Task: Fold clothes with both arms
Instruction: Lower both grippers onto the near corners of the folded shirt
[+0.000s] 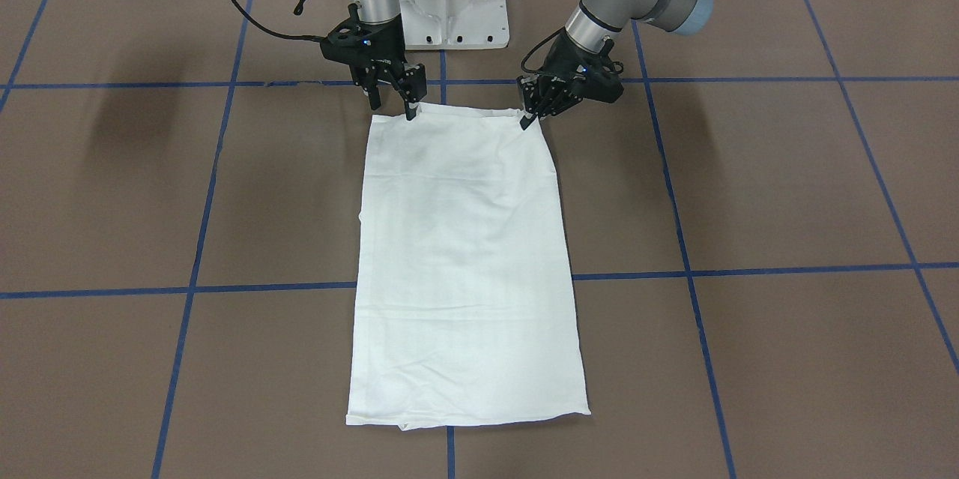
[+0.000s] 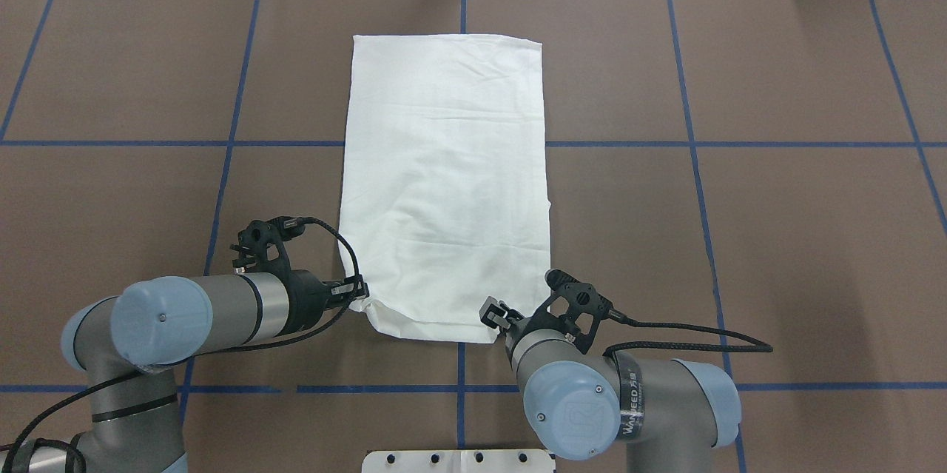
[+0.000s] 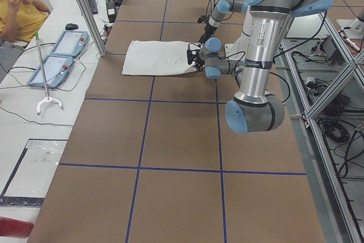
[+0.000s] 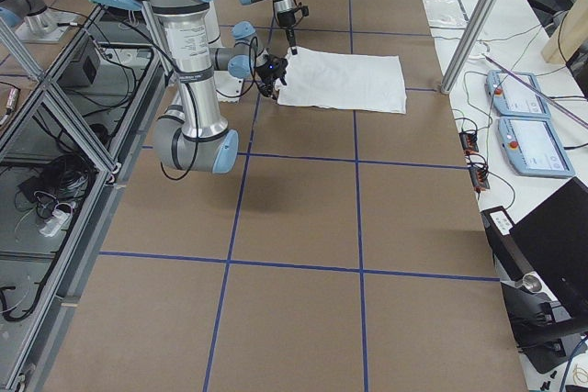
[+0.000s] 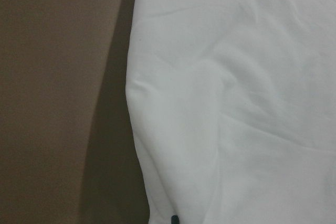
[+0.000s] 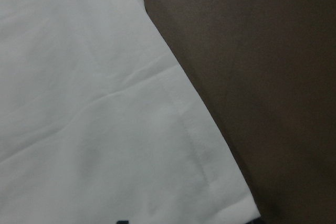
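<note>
1. Nearest the front-facing camera lay the far short edge of the shirt (image 1: 468,254). It was a long white rectangle, already folded narrow, flat on the brown table (image 1: 749,187). The right gripper (image 1: 393,106) stood at one robot-side corner with its jaws apart and one tip touching the cloth. The left gripper (image 1: 529,118) pointed down onto the other corner. Its jaws were together on the cloth.
2. From overhead, the shirt (image 2: 444,177) showed shallow creases, and its corner looked slightly pulled in beside the left gripper (image 2: 356,288). The right gripper (image 2: 494,314) sat at the opposite near corner. I judged the fabric to be thin, light and limp. It would likely sag between two holds and drag on the matte table cover.
3. In the side views the shirt (image 3: 156,58) (image 4: 344,80) was a low white pad close to the robot. The grippers were too small to judge there.
4. The left wrist view showed smooth, soft knit (image 5: 236,103) with a rounded folded edge beside the bare table (image 5: 52,77).
5. The right wrist view showed a stitched hem (image 6: 184,124) running to a square corner. I judged these two near corners the best hold. Pinching every layer at the firmer stitching and lifting evenly should stop the layers from sliding apart.
</note>
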{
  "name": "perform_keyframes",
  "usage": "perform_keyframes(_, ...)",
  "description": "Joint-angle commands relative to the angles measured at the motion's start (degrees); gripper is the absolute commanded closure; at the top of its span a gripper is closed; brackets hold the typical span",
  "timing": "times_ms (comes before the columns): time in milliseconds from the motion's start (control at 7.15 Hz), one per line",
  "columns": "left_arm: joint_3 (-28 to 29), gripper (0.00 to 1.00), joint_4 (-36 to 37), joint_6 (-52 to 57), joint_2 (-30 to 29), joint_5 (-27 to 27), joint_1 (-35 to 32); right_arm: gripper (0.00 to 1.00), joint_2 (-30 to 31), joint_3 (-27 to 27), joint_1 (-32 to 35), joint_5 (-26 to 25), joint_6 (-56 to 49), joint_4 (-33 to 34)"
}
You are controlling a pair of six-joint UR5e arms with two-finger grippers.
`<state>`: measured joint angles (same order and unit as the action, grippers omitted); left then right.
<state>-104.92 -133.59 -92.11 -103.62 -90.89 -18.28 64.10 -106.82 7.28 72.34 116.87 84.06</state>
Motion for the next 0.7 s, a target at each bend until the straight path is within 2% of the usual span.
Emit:
perform_keyframes(0,-0.02,1.00,0.00,0.00,-0.09,-0.08,0.00,0.17,-1.44,2.05,0.80,0.00,-0.06,0.40)
perform_keyframes(140,-0.02,1.00,0.00,0.00,-0.09,-0.08,0.00,0.16,-1.44,2.32,0.98,0.00,-0.41,0.40)
perform_keyframes(420,-0.02,1.00,0.00,0.00,-0.09,-0.08,0.00,0.15,-2.57,2.23,0.98,0.35,-0.85,5.64)
perform_keyframes(560,0.06,1.00,0.00,0.09,-0.09,-0.17,0.00,0.15,-2.84,2.06,0.98,1.13,-0.85,6.20)
